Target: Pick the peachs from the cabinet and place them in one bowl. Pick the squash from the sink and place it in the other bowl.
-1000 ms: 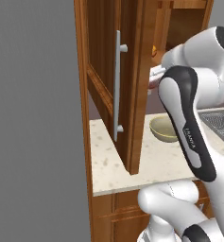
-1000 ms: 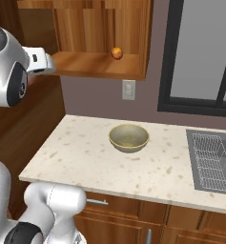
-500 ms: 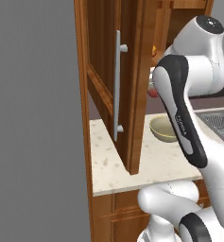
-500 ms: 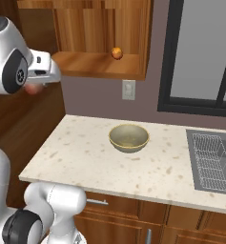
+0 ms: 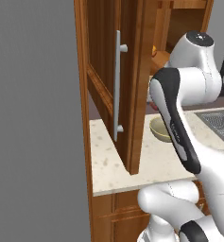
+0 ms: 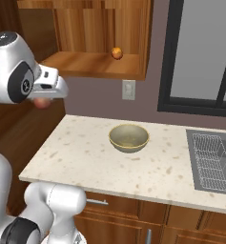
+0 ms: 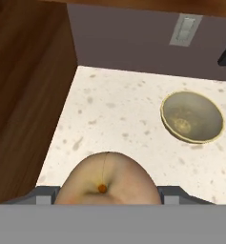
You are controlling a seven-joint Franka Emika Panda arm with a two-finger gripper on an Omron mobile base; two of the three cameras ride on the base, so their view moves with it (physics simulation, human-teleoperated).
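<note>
While one round pinkish-beige peach sits clamped between our gripper's (image 7: 107, 190) two dark fingertips, we are carrying it out from under the reddish-brown wooden wall cabinet (image 6: 100, 38) and above the speckled pale stone counter (image 6: 133, 162). A second ago the hand sat closer to the cabinet shelf; now the arm has swung down and outward, and in the right base view the fruit shows as a pinkish lump beneath the white hand (image 6: 42, 102), well clear of the shelf edge. The fingers have not altered their spread over that second and remain closed on the peach.

The second small orange peach (image 6: 117, 53) remains on the open cabinet shelf, near its right end. The pale tan, wide shallow bowl (image 6: 128, 137) stands empty on the counter, ahead and to the right of the held fruit in the hand view (image 7: 192, 116), well apart from it. To the right lies the dark grey sink with its wire rack (image 6: 210, 159). The open panelled door with the long grey bar handle (image 5: 117, 90) stands just beside the arm in the left base view.

We judge the first peach fetched but not delivered: the carry to the tan bowl comes next, then a return for the fruit on the shelf. The squash and the dark brown bowl cannot be made out here.
</note>
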